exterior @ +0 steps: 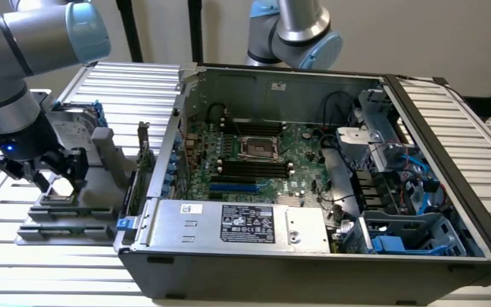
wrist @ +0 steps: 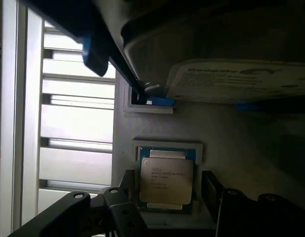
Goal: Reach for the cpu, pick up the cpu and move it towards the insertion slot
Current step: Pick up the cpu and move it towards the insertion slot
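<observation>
Reach done; pick-up and transfer pending.
Black claw (exterior: 58,183) released, jaws flanking the small square silver-topped cpu (wrist: 166,181) in its grey holder (exterior: 66,214); silver-framed square insertion slot (exterior: 259,148) lay unfilled at the claw's 3 o'clock, exterior view.

Grey metal robot arm w/ pale-blue joint caps (exterior: 23,57) enters at exterior view's upper left, wrist section pointing down. At its end, black two-finger gripper (exterior: 58,187) (wrist: 168,190) sits low, jaws wide apart. Black fingers (wrist: 127,183) approx. vertical in exterior view.
</observation>
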`<action>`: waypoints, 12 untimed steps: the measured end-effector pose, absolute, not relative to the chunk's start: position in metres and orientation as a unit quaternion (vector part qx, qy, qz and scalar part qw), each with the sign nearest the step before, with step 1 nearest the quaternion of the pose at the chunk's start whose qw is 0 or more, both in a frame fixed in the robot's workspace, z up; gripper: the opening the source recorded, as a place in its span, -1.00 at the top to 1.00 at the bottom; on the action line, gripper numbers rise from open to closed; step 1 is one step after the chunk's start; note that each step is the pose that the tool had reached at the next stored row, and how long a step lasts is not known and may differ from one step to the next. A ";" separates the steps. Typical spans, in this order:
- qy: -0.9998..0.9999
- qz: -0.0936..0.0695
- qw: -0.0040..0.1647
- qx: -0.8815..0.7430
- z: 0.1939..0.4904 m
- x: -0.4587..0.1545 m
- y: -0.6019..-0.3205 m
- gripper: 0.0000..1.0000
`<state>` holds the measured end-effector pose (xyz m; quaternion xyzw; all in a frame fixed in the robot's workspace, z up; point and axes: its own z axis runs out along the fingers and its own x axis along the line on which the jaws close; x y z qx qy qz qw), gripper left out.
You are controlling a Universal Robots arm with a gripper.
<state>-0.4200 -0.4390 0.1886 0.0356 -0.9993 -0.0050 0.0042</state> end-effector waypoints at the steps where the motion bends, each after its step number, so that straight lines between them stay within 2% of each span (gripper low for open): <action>1: -0.999 -0.005 0.004 0.035 0.188 -0.420 -0.439 -0.31; 8: -0.999 -0.004 0.004 0.035 0.188 -0.420 -0.439 -0.31; 10: -0.999 -0.004 0.004 0.034 0.188 -0.420 -0.439 -0.26; 11: -0.999 -0.004 0.004 0.034 0.188 -0.420 -0.439 -0.13; 12: -0.999 -0.004 0.004 0.034 0.188 -0.420 -0.439 -0.13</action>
